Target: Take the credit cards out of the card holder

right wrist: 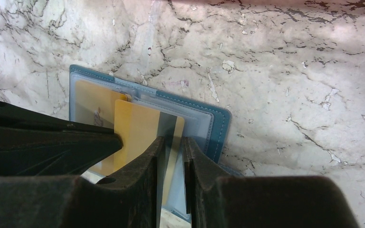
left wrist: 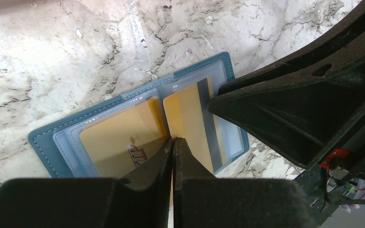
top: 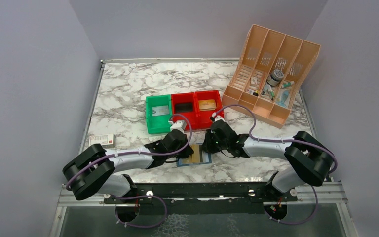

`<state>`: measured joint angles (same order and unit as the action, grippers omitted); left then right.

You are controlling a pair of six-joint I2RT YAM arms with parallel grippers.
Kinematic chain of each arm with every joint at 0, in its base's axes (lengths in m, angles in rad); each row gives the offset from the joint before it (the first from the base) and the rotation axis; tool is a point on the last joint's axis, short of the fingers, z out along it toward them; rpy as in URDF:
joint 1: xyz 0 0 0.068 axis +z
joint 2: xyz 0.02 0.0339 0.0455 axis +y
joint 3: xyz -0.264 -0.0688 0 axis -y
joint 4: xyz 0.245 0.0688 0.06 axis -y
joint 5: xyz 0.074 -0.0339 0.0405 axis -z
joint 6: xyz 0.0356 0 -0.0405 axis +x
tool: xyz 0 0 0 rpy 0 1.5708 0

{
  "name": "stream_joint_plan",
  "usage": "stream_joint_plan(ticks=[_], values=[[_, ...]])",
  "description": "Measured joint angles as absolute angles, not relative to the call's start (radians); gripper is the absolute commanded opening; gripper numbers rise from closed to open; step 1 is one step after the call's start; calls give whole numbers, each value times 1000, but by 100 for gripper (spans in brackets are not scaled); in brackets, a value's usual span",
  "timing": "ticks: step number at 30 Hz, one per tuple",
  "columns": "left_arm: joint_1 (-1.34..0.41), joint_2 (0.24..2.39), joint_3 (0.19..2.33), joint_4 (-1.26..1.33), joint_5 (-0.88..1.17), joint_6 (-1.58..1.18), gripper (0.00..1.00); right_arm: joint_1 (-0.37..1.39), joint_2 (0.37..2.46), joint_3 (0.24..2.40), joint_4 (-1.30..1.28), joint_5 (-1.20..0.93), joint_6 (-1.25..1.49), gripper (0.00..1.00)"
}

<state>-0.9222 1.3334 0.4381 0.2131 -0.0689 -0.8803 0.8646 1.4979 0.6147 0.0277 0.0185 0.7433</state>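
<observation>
A grey card (top: 162, 109) lies in the green bin (top: 157, 126), a tan card (top: 208, 104) in a red bin (top: 208, 114). My closed left end effector (left wrist: 172, 141) pins the open card holder (left wrist: 40, 142) on the tabletop (left wrist: 52, 47). My right end effector (right wrist: 173, 141) is part open at the edge of a striped gold card (right wrist: 138, 123); another gold card (left wrist: 114, 137) sits pocketed. Open marble lies rightward.

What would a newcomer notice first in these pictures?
The open blue card holder lies on the marble table, under both grippers. The right gripper is part open at the edge of a gold striped card; the left gripper, shut, points at the fold beside another gold card.
</observation>
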Motion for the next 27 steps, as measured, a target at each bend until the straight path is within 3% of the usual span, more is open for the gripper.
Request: stream_joint_plan(ticks=[18,27], values=[[-922,1286,438,156,-91,-873,4,865,1494,617,25,12,719,22],[-922,1299,438,165,-90,-868,5,865,1393,618,-6,-76,654,29]])
